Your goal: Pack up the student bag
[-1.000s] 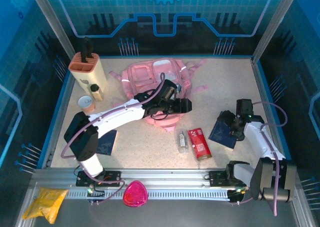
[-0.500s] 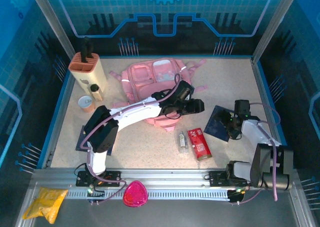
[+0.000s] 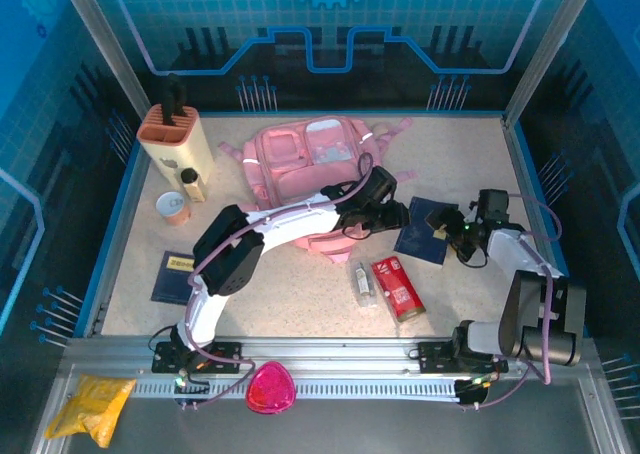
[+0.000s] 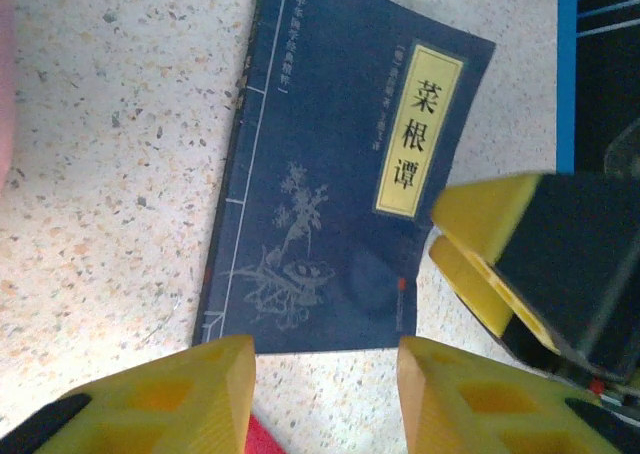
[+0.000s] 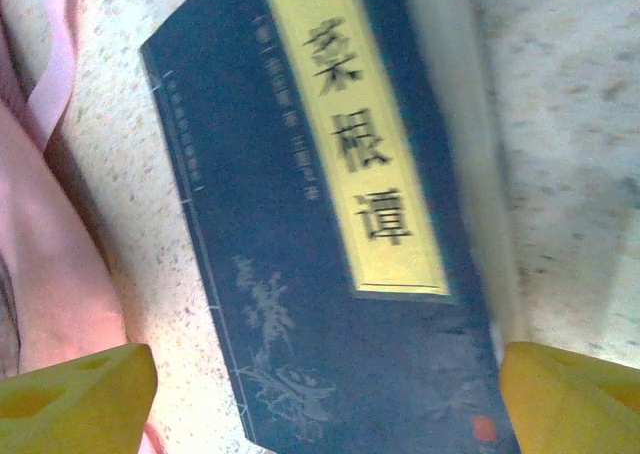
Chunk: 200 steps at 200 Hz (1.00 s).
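The pink student bag [image 3: 300, 162] lies at the back middle of the table, and its fabric shows at the left edge of the right wrist view [image 5: 35, 244]. A dark blue book [image 3: 420, 236] with a yellow title label lies flat just right of the bag. My left gripper [image 3: 400, 214] hovers at the book's left side. It is open [image 4: 325, 394], with bare table between its fingers and the book [image 4: 330, 174] just beyond them. My right gripper [image 3: 447, 226] is open [image 5: 325, 404], its fingers wide on either side of the book's lower end [image 5: 330, 274].
A red pack [image 3: 398, 286] and a small clear bottle [image 3: 363, 279] lie in front of the book. A second blue book [image 3: 175, 277] lies front left. A holder block [image 3: 178, 139], a small bottle [image 3: 191, 184] and a cup [image 3: 173, 207] stand back left.
My left gripper swung right from the bag's front to the book and its jaws narrowed. The book slid left toward the bag along with my right gripper. The front-left book's label is now uncovered.
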Each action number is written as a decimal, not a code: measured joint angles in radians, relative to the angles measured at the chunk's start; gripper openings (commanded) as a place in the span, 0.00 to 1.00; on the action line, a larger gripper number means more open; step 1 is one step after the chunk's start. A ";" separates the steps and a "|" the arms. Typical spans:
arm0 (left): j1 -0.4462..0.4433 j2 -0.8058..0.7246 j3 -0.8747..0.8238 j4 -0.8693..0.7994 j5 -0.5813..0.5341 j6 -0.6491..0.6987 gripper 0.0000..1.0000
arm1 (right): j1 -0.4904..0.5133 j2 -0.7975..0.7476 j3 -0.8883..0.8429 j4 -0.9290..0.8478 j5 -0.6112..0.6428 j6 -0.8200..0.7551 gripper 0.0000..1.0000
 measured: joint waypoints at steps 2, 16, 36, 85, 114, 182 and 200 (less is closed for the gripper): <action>0.000 0.005 0.002 0.000 -0.001 -0.003 0.38 | -0.002 0.000 0.000 -0.002 0.000 -0.007 0.78; 0.000 0.029 0.007 0.001 -0.004 -0.010 0.38 | -0.014 0.002 -0.001 -0.022 0.006 -0.022 0.75; 0.000 0.063 0.013 -0.002 -0.007 -0.021 0.38 | -0.014 0.002 -0.018 -0.028 0.012 -0.034 0.70; 0.000 0.155 0.076 -0.007 -0.007 -0.024 0.41 | -0.010 0.047 -0.040 -0.043 0.011 -0.056 0.71; 0.000 0.190 0.109 -0.017 -0.007 -0.023 0.39 | -0.003 0.047 -0.040 -0.045 0.011 -0.069 0.66; 0.001 0.226 0.136 -0.036 -0.017 -0.016 0.34 | 0.046 0.043 -0.039 -0.060 -0.034 -0.114 0.51; 0.001 0.234 0.138 -0.041 -0.018 -0.010 0.33 | 0.046 0.043 -0.037 -0.065 -0.038 -0.126 0.50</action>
